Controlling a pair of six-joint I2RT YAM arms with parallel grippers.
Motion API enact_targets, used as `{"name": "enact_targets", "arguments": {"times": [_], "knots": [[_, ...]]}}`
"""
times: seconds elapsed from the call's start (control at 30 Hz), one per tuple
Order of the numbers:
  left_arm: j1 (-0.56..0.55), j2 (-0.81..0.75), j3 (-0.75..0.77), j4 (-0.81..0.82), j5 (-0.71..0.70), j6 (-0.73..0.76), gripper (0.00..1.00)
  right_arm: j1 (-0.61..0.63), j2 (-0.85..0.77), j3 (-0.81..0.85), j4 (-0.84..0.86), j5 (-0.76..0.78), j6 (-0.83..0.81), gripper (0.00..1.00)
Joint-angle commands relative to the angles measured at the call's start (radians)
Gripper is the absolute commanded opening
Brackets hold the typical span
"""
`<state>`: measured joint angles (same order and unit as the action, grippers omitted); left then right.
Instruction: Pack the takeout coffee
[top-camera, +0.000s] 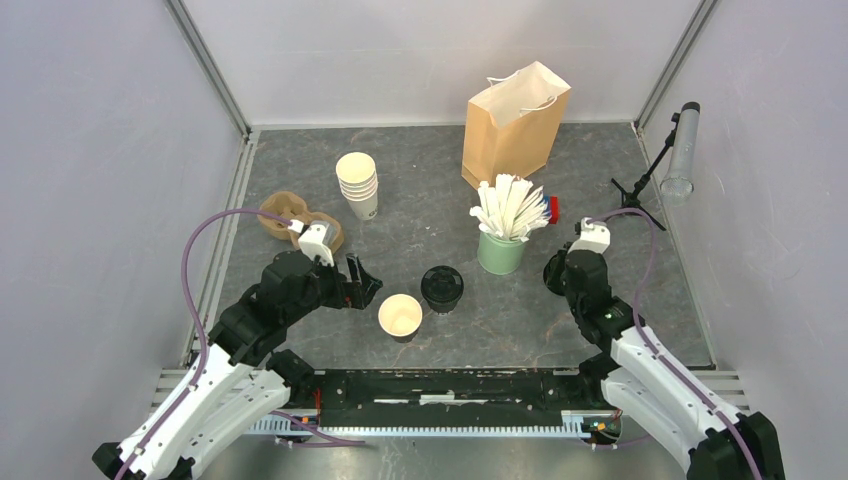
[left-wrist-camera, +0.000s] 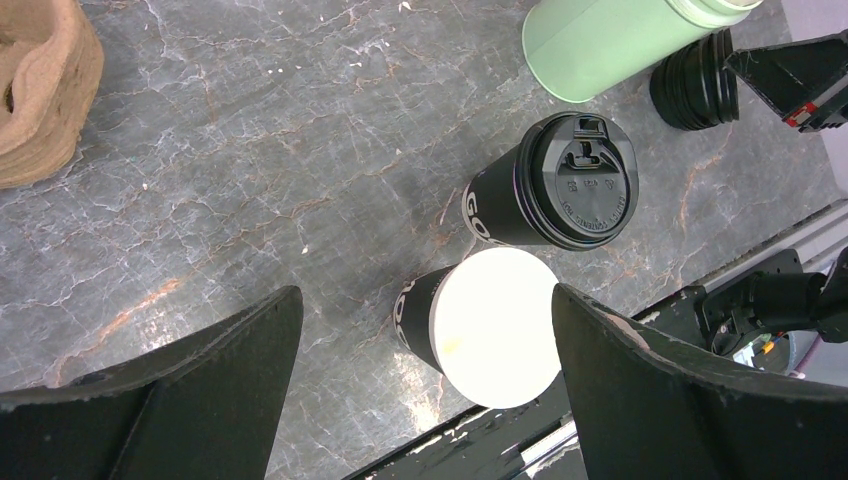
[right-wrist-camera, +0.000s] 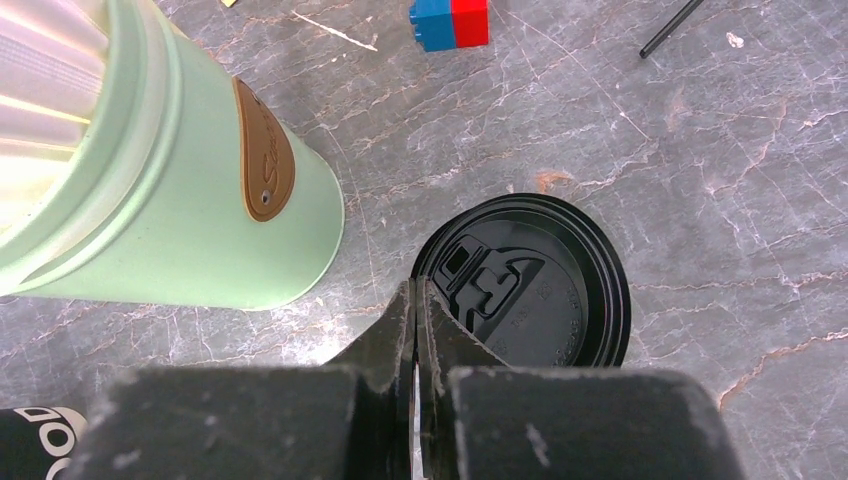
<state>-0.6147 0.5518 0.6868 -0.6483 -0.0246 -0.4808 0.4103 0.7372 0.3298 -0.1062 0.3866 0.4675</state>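
Observation:
Two black-sleeved takeout coffee cups stand near the front middle. One (top-camera: 441, 287) (left-wrist-camera: 580, 180) carries a black lid. The other (top-camera: 400, 315) (left-wrist-camera: 495, 325) is lidless, with a cream inside. My left gripper (top-camera: 360, 285) (left-wrist-camera: 425, 300) hangs open just left of the lidless cup, and in the left wrist view the cup lies between its fingers, untouched. My right gripper (top-camera: 556, 268) (right-wrist-camera: 415, 288) is shut, its tips over the near rim of a stack of black lids (right-wrist-camera: 525, 285) (left-wrist-camera: 695, 90) beside the green cup. Whether the rim is pinched does not show. The brown paper bag (top-camera: 515, 125) stands upright at the back.
A green cup (top-camera: 500, 252) (right-wrist-camera: 180, 220) of white sticks stands right of centre. A stack of lidless cream cups (top-camera: 358, 185) and a brown pulp carrier (top-camera: 290, 215) (left-wrist-camera: 40, 90) are at the left. A red-blue brick (right-wrist-camera: 450, 22) and a small tripod (top-camera: 650, 185) lie at the right.

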Motion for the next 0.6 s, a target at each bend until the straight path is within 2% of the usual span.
{"name": "enact_targets", "arguments": {"times": [0.0, 0.4, 0.47, 0.57], "knots": [[-0.005, 0.003, 0.001, 0.025, -0.003, 0.037, 1.00, -0.002, -0.025, 0.033, -0.003, 0.020, -0.016, 0.00], [-0.005, 0.010, 0.001, 0.024, -0.003, 0.036, 1.00, -0.002, -0.008, 0.059, -0.037, 0.034, -0.073, 0.00], [-0.006, 0.013, 0.001, 0.024, -0.003, 0.036, 1.00, -0.002, 0.019, 0.066, -0.039, 0.029, -0.066, 0.16], [-0.006, 0.012, 0.002, 0.025, -0.001, 0.036, 1.00, -0.003, 0.051, 0.069, -0.018, 0.056, -0.039, 0.23]]}}
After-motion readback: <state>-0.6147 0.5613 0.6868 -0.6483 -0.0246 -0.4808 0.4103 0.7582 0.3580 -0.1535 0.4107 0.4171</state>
